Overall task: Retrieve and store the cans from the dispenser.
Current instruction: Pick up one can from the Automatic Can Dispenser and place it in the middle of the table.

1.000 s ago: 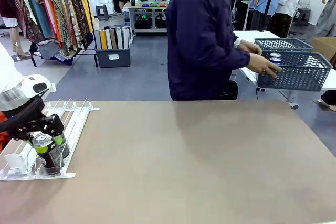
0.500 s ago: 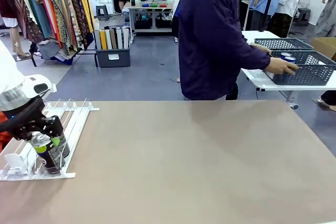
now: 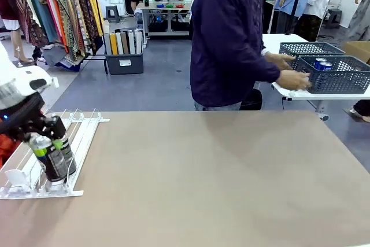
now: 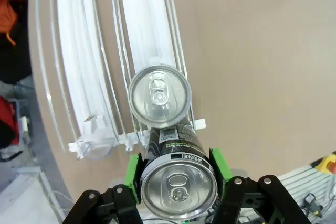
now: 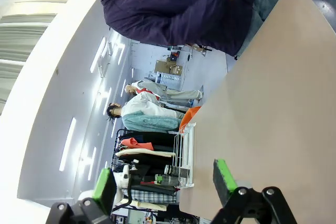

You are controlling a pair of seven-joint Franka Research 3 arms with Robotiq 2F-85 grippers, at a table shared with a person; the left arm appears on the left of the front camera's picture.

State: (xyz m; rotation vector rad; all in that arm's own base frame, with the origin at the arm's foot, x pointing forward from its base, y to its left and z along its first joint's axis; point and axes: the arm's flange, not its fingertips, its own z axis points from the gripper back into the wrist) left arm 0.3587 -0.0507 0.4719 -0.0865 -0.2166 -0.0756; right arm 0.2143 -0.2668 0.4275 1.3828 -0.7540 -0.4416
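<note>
My left gripper (image 3: pixel 48 143) is shut on a black can (image 3: pixel 56 162) with a green-and-white label, holding it tilted over the front end of the white dispenser (image 3: pixel 81 128) at the table's left edge. In the left wrist view the green pads (image 4: pixel 133 178) clamp both sides of this can (image 4: pixel 178 186). A second can (image 4: pixel 159 94) with a silver top stands just beyond it in a lane of the dispenser (image 4: pixel 149 19). My right gripper (image 5: pixel 165 182) is open with nothing between its fingers, over the bare tabletop.
A person in a dark blue top stands at the far side, both hands on a dark grey lattice basket (image 3: pixel 338 79) on a white side table. Blue cans (image 3: pixel 321 64) sit in it. A second basket (image 3: pixel 309 48) stands behind. The brown table (image 3: pixel 219 177) stretches wide to the right.
My left gripper has shut on the black can and drawn it a little left and up from the front stop. The person has shifted the basket on the side table.
</note>
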